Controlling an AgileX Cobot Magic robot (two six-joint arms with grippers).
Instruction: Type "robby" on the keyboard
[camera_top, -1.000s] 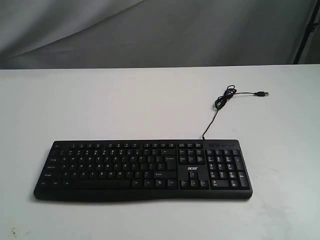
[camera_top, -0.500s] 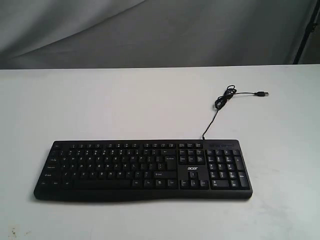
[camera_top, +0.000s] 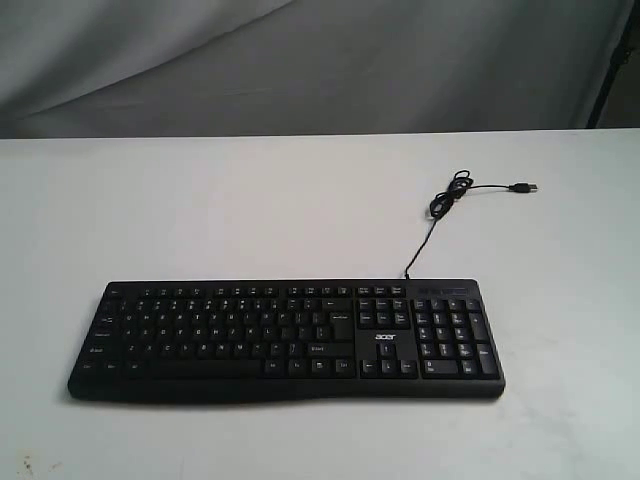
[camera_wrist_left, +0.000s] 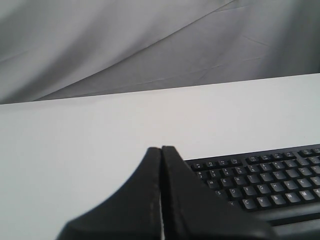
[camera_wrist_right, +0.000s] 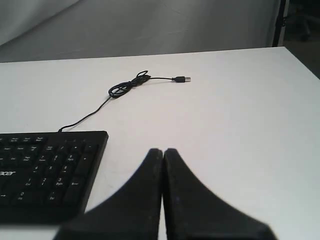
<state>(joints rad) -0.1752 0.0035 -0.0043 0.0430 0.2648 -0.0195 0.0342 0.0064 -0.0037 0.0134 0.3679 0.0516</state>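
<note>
The black keyboard (camera_top: 285, 338) lies flat near the front of the white table, number pad to the right and a white "acer" logo showing. Its thin cable runs back to a small coil and a loose USB plug (camera_top: 523, 187). Neither arm appears in the exterior view. In the left wrist view my left gripper (camera_wrist_left: 161, 148) is shut and empty, with the keyboard's (camera_wrist_left: 260, 182) letter keys just beyond one side of its tips. My right gripper (camera_wrist_right: 163, 150) is also shut and empty, beside the number-pad end of the keyboard (camera_wrist_right: 47, 170), apart from it.
The white table (camera_top: 250, 210) ends at a far edge against a grey draped backdrop (camera_top: 300, 60). The coiled cable (camera_wrist_right: 127, 87) and the USB plug (camera_wrist_right: 181, 79) lie on the table behind the keyboard's right end. A dark upright post (camera_wrist_right: 280, 22) stands at the far right corner.
</note>
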